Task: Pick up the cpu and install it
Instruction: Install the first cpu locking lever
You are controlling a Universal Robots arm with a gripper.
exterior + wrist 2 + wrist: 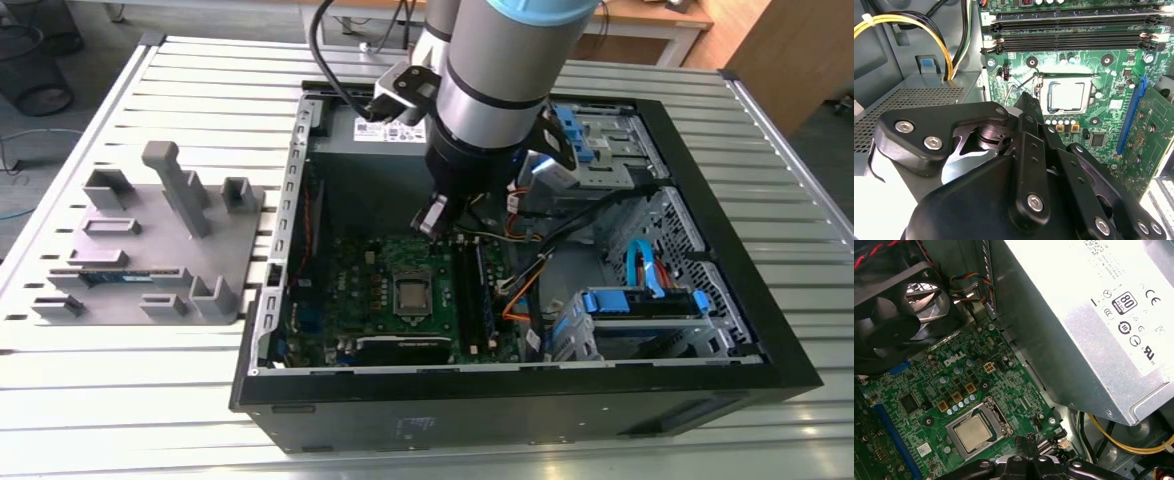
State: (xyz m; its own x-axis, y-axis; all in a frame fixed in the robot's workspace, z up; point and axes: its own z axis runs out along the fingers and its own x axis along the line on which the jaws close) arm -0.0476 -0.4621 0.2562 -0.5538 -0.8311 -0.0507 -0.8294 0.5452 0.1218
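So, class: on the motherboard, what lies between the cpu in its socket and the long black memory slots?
In the second wrist view, between the cpu and the memory slots lies green board with round capacitors.

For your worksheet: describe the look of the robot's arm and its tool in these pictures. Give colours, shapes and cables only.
The arm is a thick silver-grey cylinder with a light blue cap, a black band and a black wrist section. A black cable loops beside it. The tool is built of matte black, flat-sided links with rounded ends, joined by silver screws.
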